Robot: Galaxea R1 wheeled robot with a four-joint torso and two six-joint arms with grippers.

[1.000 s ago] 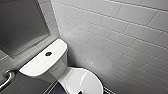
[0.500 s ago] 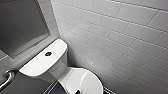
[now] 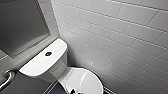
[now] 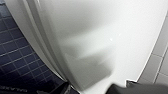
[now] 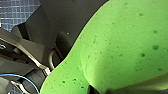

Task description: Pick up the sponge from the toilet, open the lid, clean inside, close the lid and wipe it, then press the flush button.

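The sponge (image 5: 125, 45) sits right up against the right gripper (image 5: 107, 91), which is clenched on it. In the right wrist view the bright green, pitted block bulges out from the dark gripper parts. It hangs clear of any surface, with the robot's own dark body (image 5: 50, 27) and a patch of blue-tiled floor (image 5: 15, 10) behind it. Its rounded edge sweeps slantwise across that view. Its ends run past what can be seen, so I cannot tell its long axis or which way it points in the room.

In the head view the toilet (image 3: 62, 67) stands at the lower left of the frame, against a wall of pale tiles (image 3: 120, 37). Its tank top (image 3: 42, 61) is a rounded slab, and its long side runs from the lower left up toward the centre. The dark round flush button (image 3: 48, 53) sits near the middle of the slab. The lid (image 3: 82, 81) is down, flat over the bowl, at the bottom centre of the frame. Its long axis points away from the tank toward the lower right. A metal grab bar (image 3: 7, 78) curves at the far lower left, and a grey panel (image 3: 22, 25) covers the upper left.

The left gripper (image 4: 92, 89) hovers just beside a glossy white curve of the toilet, with dark floor tiles to one side. Whether it is released or clenched I cannot tell.
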